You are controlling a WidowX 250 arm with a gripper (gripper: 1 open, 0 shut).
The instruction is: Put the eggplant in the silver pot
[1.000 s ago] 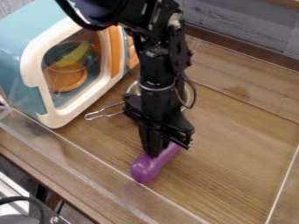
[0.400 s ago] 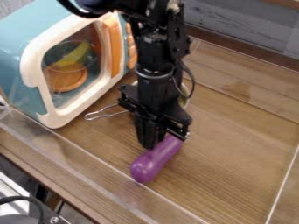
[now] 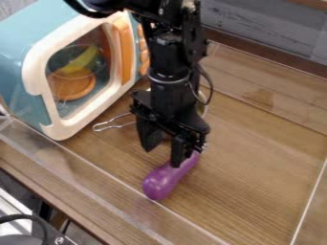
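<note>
Purple eggplant (image 3: 169, 178) lying on the wooden worktop (image 3: 262, 144), directly beneath the downward-pointing tool (image 3: 169, 149) with jaws spread apart; likely a light, smooth, rigid toy, prone to slipping, best gripped across its thicker middle.

Toy microwave (image 3: 61, 72), teal and cream, stands at the wooden desk's (image 3: 262, 124) left edge, orange and yellow items visible inside.
</note>
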